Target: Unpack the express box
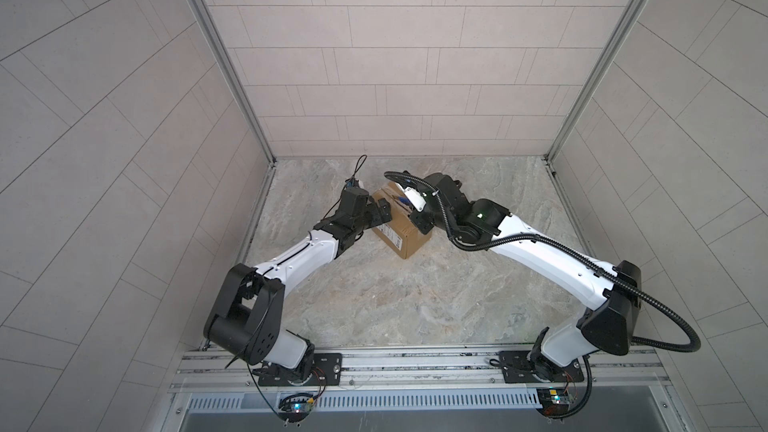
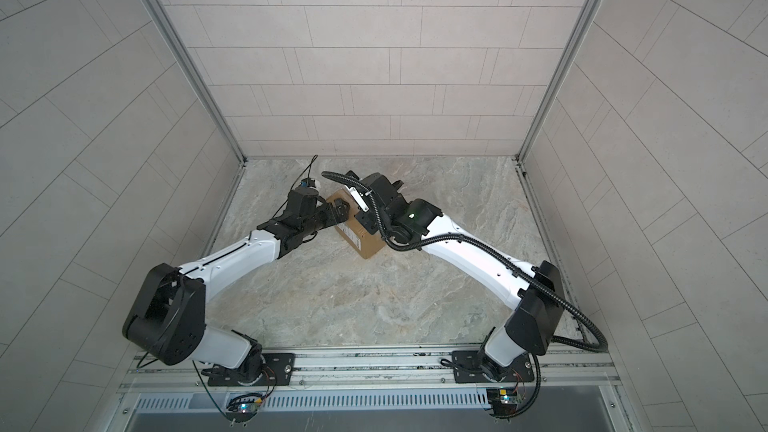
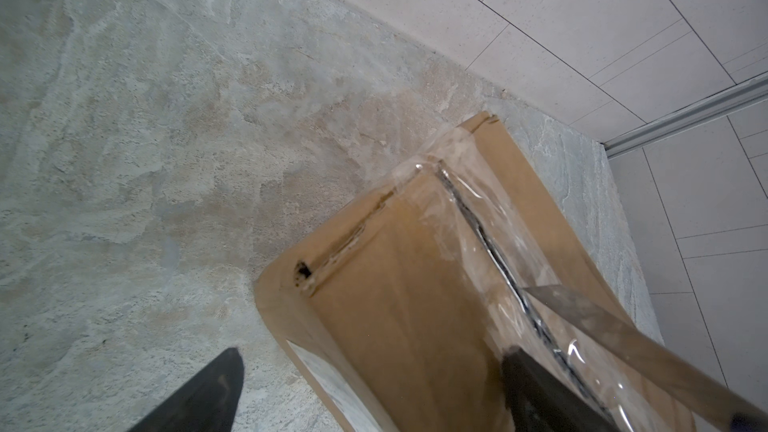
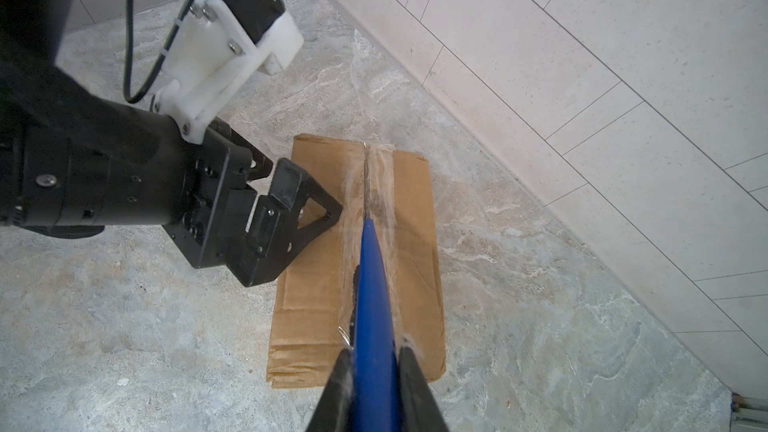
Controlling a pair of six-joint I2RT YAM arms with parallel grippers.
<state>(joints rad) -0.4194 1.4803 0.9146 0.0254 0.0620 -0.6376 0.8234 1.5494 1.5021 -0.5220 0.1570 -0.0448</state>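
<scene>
The express box (image 1: 405,229) (image 2: 362,241), a small brown carton, lies on the stone floor near the back, with clear tape along its top seam (image 3: 478,218). A white label (image 3: 332,388) shows on its side. My right gripper (image 4: 374,351) is shut on a blue utility knife (image 4: 372,284), and the blade (image 3: 555,297) is in the taped seam. My left gripper (image 3: 372,353) (image 4: 299,191) is open across the box's left top edge. One of its fingers (image 3: 536,384) rests on the box top next to the seam. The other hangs beside the box over the floor.
Tiled walls close in the stone floor (image 1: 415,292) on three sides, with metal corner posts (image 1: 232,76) at the back. The box lies close to the back wall. A black cable hose (image 1: 648,338) loops off the right arm. The arm bases sit on a front rail (image 1: 415,361).
</scene>
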